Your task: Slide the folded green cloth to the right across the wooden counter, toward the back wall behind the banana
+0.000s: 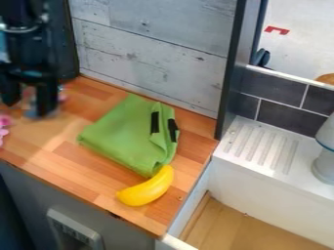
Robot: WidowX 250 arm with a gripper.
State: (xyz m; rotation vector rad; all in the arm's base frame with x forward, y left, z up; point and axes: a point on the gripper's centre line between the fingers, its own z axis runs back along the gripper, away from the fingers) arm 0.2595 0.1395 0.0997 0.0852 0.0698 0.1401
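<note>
Green cloth [127, 132], folded into a thick bundle with two black strips near its right side, lay on the wooden counter [68, 172], in front of the pale plank wall [150, 49]. A yellow banana [147, 189] lay at its lower corner, close to the counter's front edge. The black gripper [27, 108] hung at the upper left, to the left of the cloth and apart from it, released, its two fingers spread. A small blurred bluish and pink thing [31, 113] showed between and beside them; whether they touched it could not be told. A pink thing [3, 129] sat at the left edge. To the right stood a white sink unit [297, 183] with a ridged drainboard [261, 146] and a white object with a blue band [325, 163]
</note>
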